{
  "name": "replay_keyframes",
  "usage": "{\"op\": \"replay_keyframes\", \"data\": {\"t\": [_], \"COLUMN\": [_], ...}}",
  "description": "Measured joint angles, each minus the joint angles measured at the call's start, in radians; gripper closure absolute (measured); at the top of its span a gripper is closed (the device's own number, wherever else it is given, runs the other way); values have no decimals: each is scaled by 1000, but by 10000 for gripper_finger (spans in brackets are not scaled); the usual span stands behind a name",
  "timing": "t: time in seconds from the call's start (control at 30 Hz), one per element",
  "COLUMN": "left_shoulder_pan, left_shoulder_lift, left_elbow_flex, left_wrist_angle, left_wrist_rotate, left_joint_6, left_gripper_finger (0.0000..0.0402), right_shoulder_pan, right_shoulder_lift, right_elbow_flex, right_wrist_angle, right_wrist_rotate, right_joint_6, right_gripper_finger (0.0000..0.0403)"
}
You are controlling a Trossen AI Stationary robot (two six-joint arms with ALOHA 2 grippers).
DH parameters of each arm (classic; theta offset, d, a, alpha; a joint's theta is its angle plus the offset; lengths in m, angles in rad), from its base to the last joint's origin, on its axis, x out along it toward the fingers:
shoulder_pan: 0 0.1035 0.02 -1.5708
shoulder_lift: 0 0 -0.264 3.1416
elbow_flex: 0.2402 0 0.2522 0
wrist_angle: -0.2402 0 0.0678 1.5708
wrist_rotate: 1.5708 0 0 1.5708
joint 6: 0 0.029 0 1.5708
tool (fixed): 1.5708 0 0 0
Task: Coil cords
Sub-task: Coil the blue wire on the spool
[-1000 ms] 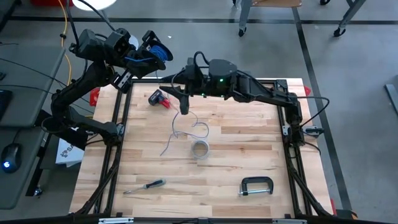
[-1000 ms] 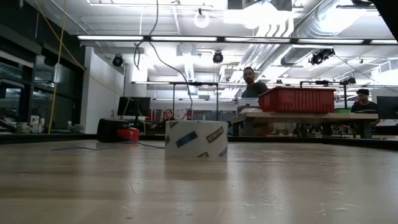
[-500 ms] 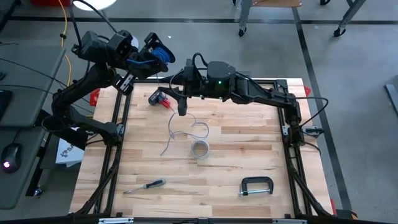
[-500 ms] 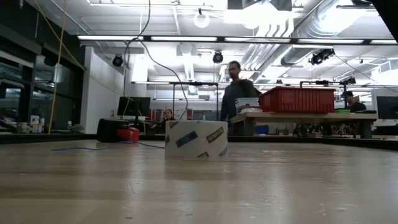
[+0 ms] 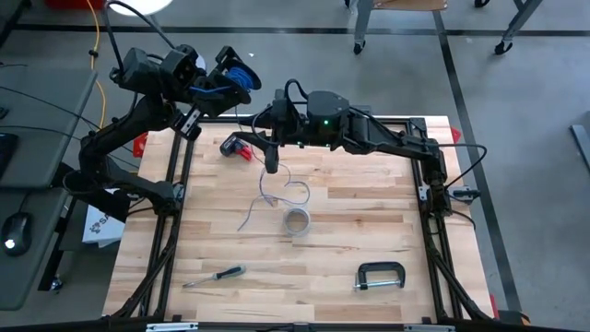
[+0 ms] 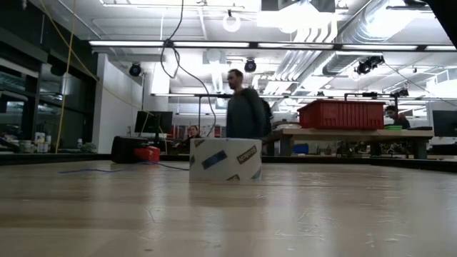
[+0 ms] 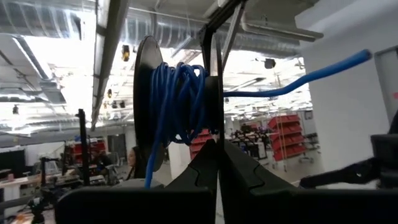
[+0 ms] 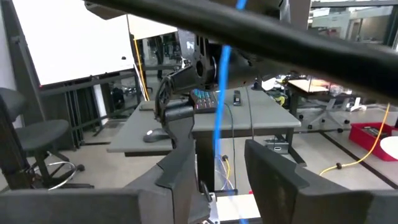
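STEP: winding blue cord (image 7: 177,99) onto black spool (image 7: 146,106) | LEFT claw (image 7: 214,155): together, clamped on spool, beyond bench's far-left corner | RIGHT claw (image 8: 214,168): apart, cord between fingers | blue cord's tail: loose, back and left of bench (image 5: 369,231) centre | NEXT: feed cord taut.

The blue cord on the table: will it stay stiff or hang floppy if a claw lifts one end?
Probably floppy: the blue cord lies in loose, irregular curves on the wooden table. It looks string-thin, so likely very light and apt to drag or swing behind the lifted end.
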Motion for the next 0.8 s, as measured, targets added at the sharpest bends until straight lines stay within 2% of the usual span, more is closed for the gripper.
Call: {"op": "replay_keyframes", "data": {"t": [0.23, 0.6, 0.8], "left_shoulder_pan": [0, 0, 33], "left_shoulder_lift": [0, 0, -17], "left_elbow_flex": [0, 0, 0], "left_wrist_angle": [7, 13, -29], "left_wrist_rotate": [-10, -55, -76], "left_joint_6": [0, 3, 16], "left_gripper_finger": [401, 402, 402], "right_shoulder_pan": [2, 12, 47], "right_shoulder_lift": [0, 0, -9], "right_elbow_flex": [0, 0, 0], "right_wrist_angle": [-11, -8, -64], "right_wrist_rotate": [1, 19, 30], "right_joint_6": [-1, -3, -2], "right_gripper_finger": [297, 395, 401]}}
